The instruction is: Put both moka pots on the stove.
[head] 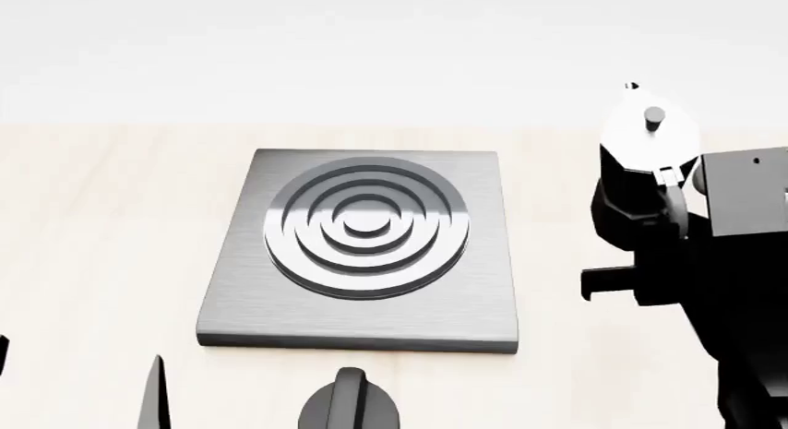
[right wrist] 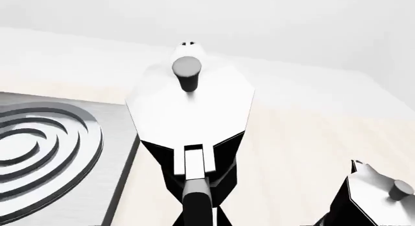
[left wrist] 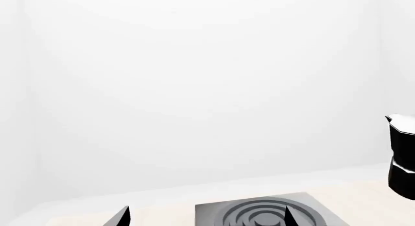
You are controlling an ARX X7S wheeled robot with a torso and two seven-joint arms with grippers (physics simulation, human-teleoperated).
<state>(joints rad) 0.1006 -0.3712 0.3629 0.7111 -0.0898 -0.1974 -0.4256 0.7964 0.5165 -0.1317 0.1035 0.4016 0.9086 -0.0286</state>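
Your right pincer (head: 671,203) grips a moka pot (head: 647,138) by its handle — ready for the stove (head: 369,254); left pincer (left wrist: 206,217) gapes empty.

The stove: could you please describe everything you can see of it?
The stove is a flat, square, brushed grey metal plate with raised concentric ring burners at its centre. It lies level on the pale wooden table, with nothing on it. A moka pot stands off its right edge, apart from it.
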